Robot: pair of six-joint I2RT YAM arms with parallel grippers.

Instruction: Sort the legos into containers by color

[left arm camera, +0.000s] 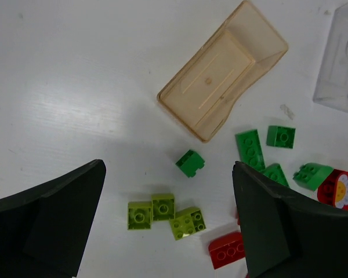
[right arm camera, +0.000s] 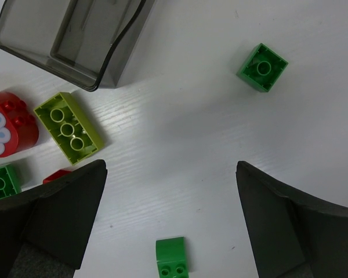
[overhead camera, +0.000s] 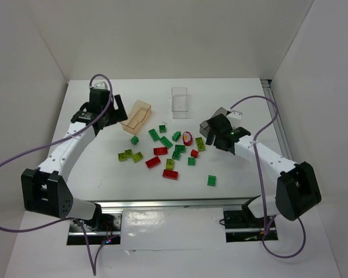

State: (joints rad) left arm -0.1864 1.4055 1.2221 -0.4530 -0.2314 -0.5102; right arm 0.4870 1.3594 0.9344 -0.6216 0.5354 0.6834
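Several legos in dark green, yellow-green and red lie scattered mid-table, among them a red brick [overhead camera: 160, 151] and a lone dark green brick [overhead camera: 211, 180]. The orange-tan container [overhead camera: 137, 116] [left arm camera: 223, 78], the clear container [overhead camera: 179, 99] [left arm camera: 342, 63] and the smoky grey container [overhead camera: 218, 114] [right arm camera: 75, 40] stand behind them. My left gripper [overhead camera: 117, 113] [left arm camera: 168, 168] hovers open left of the orange container, above a dark green brick [left arm camera: 190, 163] and yellow-green bricks [left arm camera: 151, 211]. My right gripper [overhead camera: 207, 134] [right arm camera: 171, 167] hangs open and empty beside the grey container, near a yellow-green brick [right arm camera: 68, 128].
A round red piece with a flower face [overhead camera: 187, 138] [right arm camera: 8, 124] lies among the bricks. White walls close in the table on the left, back and right. A metal rail [overhead camera: 162, 204] runs along the near edge between the arm bases.
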